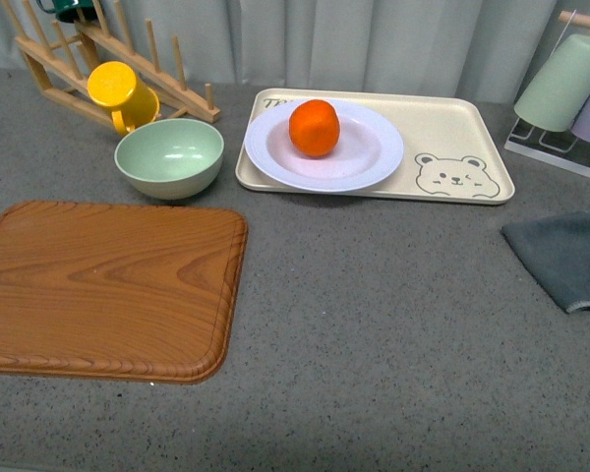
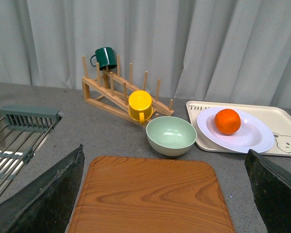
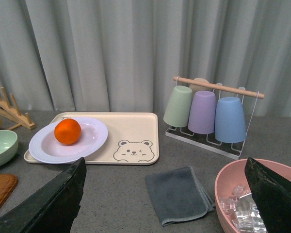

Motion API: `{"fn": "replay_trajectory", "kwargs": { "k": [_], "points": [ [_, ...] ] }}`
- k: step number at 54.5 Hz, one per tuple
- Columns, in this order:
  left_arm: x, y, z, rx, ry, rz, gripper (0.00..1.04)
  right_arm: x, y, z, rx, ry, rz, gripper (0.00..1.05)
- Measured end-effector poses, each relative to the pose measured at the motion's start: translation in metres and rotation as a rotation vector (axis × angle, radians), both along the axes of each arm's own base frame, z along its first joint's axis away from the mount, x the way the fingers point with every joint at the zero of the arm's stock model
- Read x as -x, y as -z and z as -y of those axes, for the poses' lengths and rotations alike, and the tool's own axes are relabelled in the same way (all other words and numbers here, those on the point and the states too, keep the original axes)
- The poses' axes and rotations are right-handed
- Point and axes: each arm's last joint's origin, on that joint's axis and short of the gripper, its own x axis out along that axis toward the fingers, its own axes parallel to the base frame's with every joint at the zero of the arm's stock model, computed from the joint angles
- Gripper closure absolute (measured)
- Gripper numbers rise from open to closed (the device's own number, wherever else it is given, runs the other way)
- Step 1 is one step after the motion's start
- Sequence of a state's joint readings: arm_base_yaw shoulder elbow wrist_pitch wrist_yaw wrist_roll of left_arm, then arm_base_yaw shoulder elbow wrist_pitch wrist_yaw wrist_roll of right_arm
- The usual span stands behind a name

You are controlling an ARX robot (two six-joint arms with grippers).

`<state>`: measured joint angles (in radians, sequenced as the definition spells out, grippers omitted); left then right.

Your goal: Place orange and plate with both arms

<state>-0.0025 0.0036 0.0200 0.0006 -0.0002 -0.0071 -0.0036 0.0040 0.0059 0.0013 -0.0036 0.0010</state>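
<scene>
The orange (image 1: pixel 315 127) sits on the pale lavender-white plate (image 1: pixel 369 162), which rests on the left half of the beige bear tray (image 1: pixel 452 138). Orange (image 2: pixel 227 121) and plate (image 2: pixel 254 141) also show in the left wrist view, and orange (image 3: pixel 68 131) and plate (image 3: pixel 94 136) in the right wrist view. Neither arm shows in the front view. My left gripper (image 2: pixel 167 194) is open and empty above the wooden board (image 2: pixel 150 194). My right gripper (image 3: pixel 167 194) is open and empty above the grey cloth (image 3: pixel 179 194), far from the plate.
A mint green bowl (image 1: pixel 169 155), a yellow mug (image 1: pixel 121 91) and a wooden rack (image 1: pixel 128 59) stand at the back left. A cup rack (image 3: pixel 208 114) stands at the back right. A pink bowl with ice (image 3: pixel 257 194) is at the right. A sink grid (image 2: pixel 14 141) lies left.
</scene>
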Motion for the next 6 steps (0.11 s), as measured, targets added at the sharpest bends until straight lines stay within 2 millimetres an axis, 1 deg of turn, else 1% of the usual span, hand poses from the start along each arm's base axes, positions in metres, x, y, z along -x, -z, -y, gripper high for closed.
{"fn": "replay_trajectory", "kwargs": {
  "k": [6],
  "points": [
    [0.0, 0.0, 0.0, 0.0, 0.0, 0.0, 0.06, 0.0, 0.0, 0.0, 0.0, 0.0, 0.0, 0.09]
  ]
}}
